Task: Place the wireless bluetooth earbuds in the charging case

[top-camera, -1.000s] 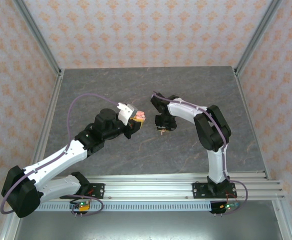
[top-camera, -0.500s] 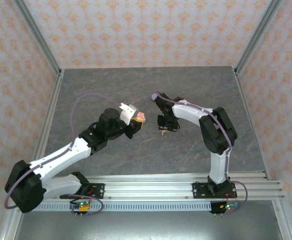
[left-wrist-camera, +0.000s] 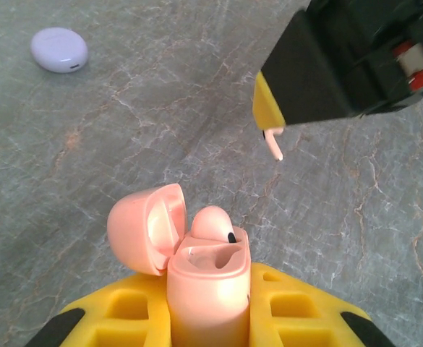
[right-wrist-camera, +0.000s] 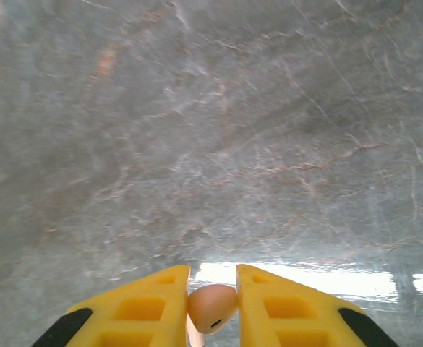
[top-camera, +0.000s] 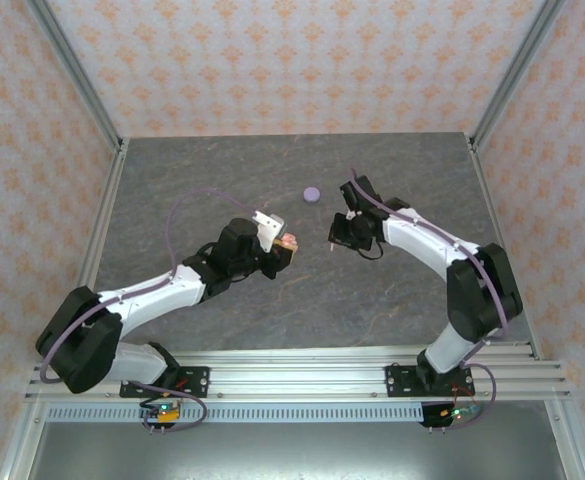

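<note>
Item: right gripper (right-wrist-camera: 211, 280), pressed onto pale pink earbud (right-wrist-camera: 212, 306), stem down, near pink charging case (left-wrist-camera: 207, 278), apart from it. Holder: left gripper (left-wrist-camera: 207, 314) clamps that case; lid open, one seated bud (left-wrist-camera: 210, 220) inside. Hazard, judged: stem off-line meets rim or seated bud, slips loose from the pinch. Lilac case (left-wrist-camera: 59, 49) well beyond.

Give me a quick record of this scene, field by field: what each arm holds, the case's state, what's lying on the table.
left jaws: shut on the pink case
case lid: open, swung to one side
inside case: one seated earbud, pink; other slot empty
right jaws: shut on the held earbud, pink, not touching the case
table: closed lilac case lying apart from both arms
</note>
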Robot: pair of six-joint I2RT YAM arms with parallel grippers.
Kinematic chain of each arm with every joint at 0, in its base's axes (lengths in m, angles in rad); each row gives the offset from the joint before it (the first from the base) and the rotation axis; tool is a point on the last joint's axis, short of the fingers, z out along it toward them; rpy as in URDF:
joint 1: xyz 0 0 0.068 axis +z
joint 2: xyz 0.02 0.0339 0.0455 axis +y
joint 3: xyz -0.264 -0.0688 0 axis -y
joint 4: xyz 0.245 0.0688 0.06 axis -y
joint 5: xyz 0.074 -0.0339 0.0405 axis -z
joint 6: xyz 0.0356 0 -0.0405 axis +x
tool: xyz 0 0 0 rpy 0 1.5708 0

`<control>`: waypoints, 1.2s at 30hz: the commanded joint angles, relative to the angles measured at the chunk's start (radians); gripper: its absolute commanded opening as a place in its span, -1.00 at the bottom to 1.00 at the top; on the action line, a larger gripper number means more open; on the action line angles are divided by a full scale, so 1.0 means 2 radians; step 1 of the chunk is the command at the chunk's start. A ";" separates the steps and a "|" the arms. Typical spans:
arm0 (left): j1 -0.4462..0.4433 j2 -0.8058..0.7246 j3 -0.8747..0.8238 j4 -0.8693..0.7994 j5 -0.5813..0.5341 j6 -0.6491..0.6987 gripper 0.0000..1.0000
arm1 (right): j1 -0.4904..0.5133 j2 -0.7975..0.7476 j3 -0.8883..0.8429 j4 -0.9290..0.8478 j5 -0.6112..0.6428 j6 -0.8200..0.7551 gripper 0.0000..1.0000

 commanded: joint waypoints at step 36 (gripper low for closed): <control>-0.002 0.093 -0.001 0.290 0.112 -0.135 -0.88 | 0.012 -0.153 -0.042 0.150 -0.080 -0.016 -0.56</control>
